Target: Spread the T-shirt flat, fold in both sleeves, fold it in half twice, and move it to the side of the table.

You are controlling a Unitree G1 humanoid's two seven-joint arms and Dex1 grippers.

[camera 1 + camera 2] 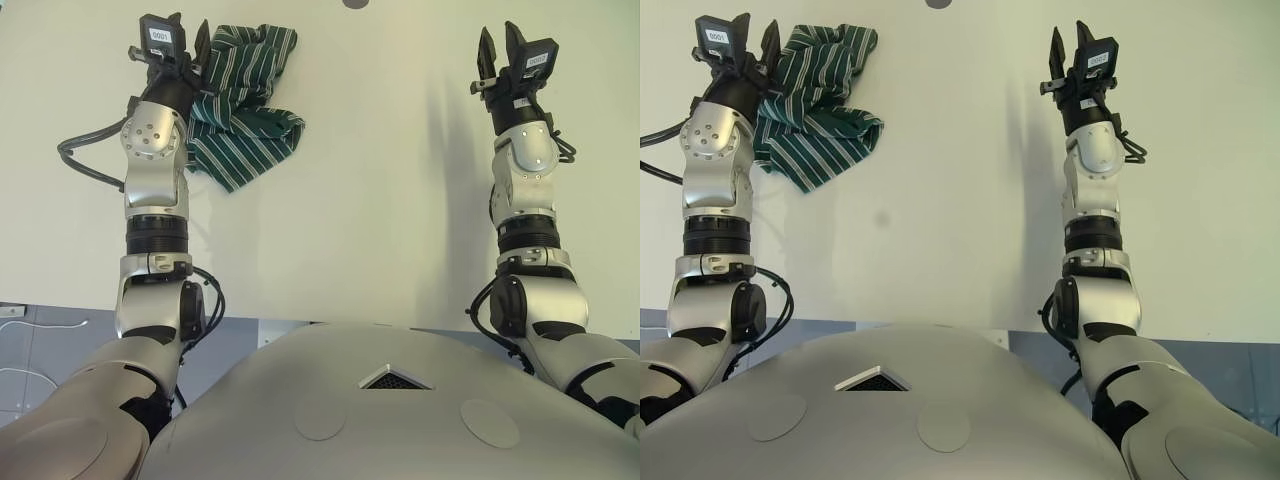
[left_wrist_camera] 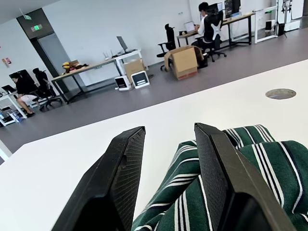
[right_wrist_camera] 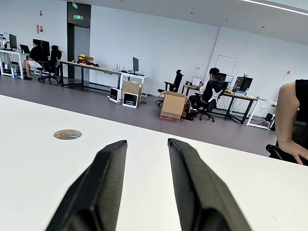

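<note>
T-shirt (image 1: pixel 245 110) crumpled on table (image 1: pixel 380 200), far left | left claw (image 1: pixel 188 35) spread at its edge | right claw (image 1: pixel 500 42) spread, well apart

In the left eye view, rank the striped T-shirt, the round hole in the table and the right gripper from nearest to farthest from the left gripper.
1. T-shirt: crumpled right beside the left gripper, toward the table's middle.
2. Round hole: farther out, near the table's middle.
3. Right gripper: open, over the table's right side.
</note>
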